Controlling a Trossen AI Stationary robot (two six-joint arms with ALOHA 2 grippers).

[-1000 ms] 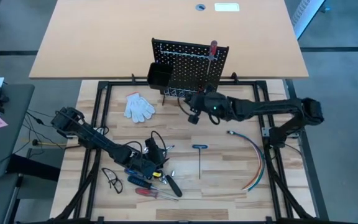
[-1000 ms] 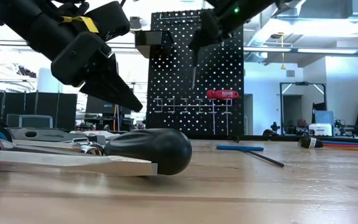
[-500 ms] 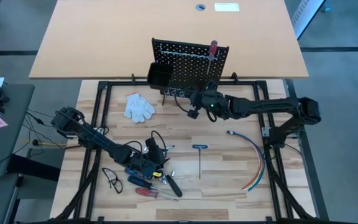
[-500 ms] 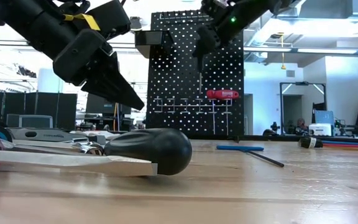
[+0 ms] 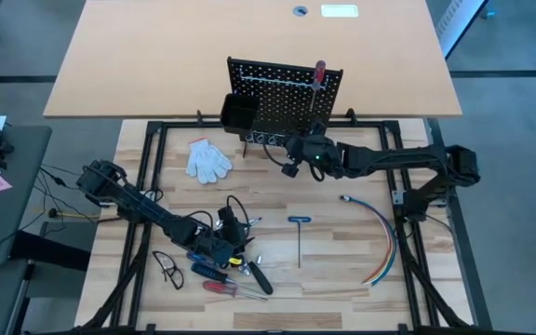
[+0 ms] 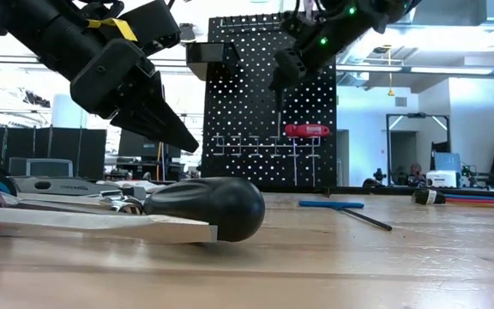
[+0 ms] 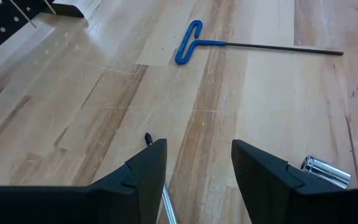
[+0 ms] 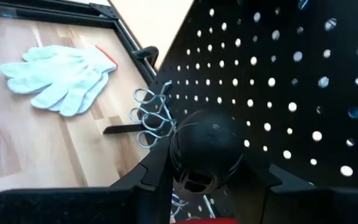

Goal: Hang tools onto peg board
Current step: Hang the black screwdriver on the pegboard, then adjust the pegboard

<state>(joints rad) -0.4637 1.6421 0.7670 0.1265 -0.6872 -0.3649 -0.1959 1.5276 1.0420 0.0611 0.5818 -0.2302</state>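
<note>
Wooden table [image 5: 342,270], white glove [image 5: 208,159], blue T-handle key [image 5: 299,223], coloured cables [image 5: 380,237], peg board [image 5: 282,98], screwdrivers [image 5: 221,274]

No text, label, brand or number can be read in any view. White hooks run along the bottom of the peg board [image 6: 268,103] in the low view, and the red screwdriver handle [image 6: 306,130] hanging there carries pale print, illegible.

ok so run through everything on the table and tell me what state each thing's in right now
Peg board: upright, one red-handled screwdriver hung.
Right gripper: at the board, shut on a black-handled screwdriver.
Left gripper: open, empty, over the tool pile.
Blue T-handle key: flat on the table.
White glove: lying flat.
Cable bundle: lying curved.
</note>
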